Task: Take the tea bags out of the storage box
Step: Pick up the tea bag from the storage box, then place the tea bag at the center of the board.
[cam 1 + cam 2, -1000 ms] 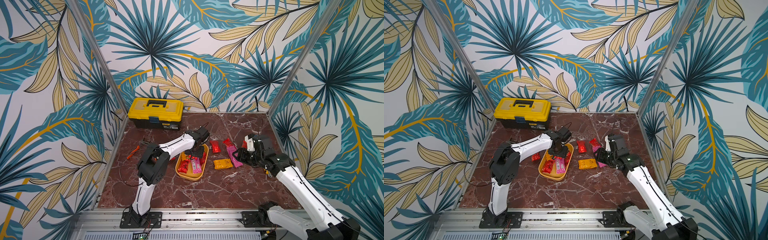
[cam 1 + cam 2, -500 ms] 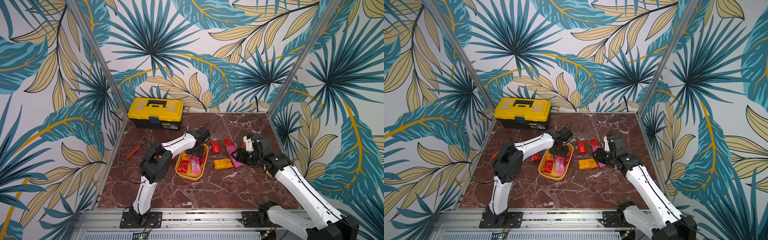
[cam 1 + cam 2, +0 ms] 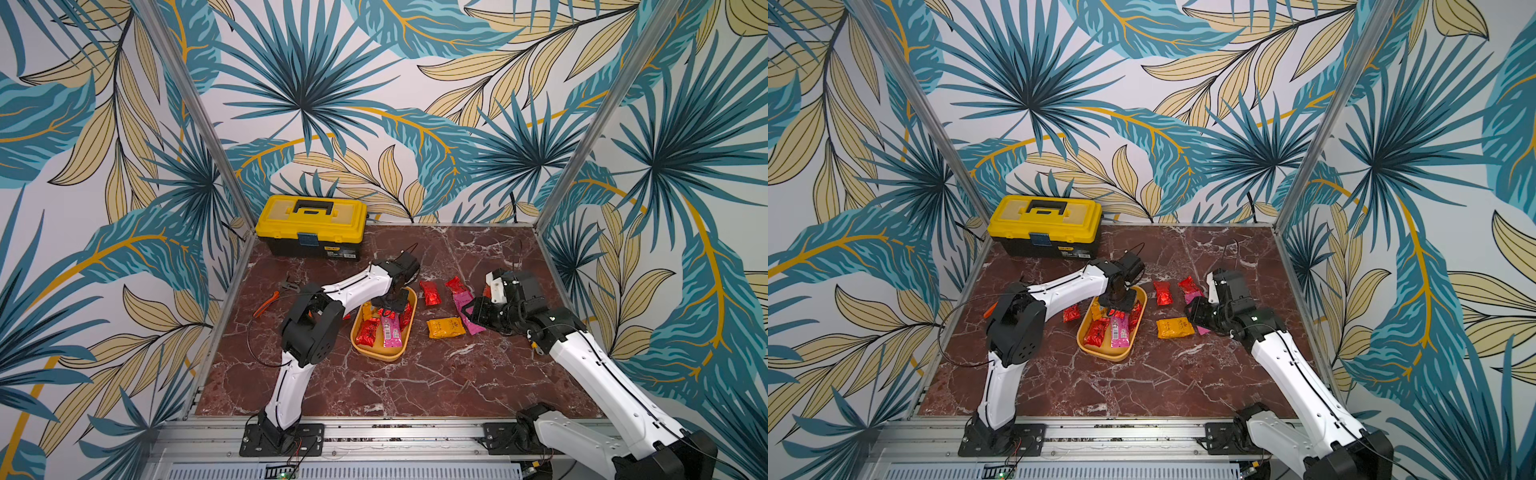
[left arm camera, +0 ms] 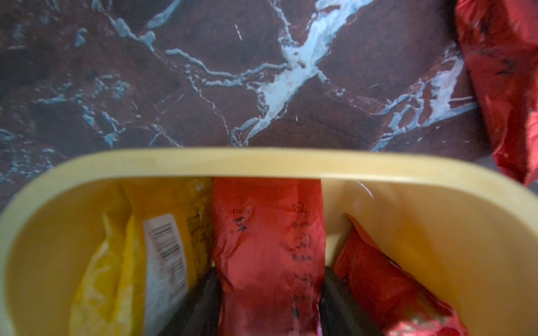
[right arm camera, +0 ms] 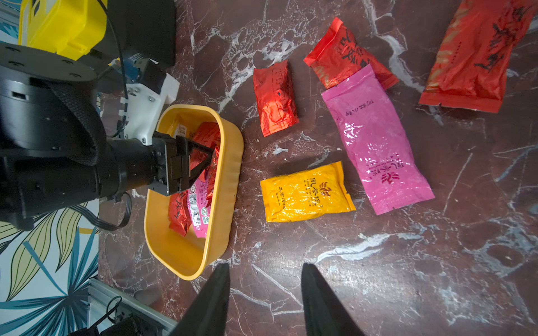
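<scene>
On red marble tabletop (image 3: 415, 386): storage box (image 3: 379, 353), tea bags (image 3: 445, 327); leaf-print walls (image 3: 374, 104).

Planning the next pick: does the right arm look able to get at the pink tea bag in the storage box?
Probably not cleanly. The left gripper is down in the storage box, jaws either side of a red tea bag next to the pink tea bag, crowding it.
</scene>
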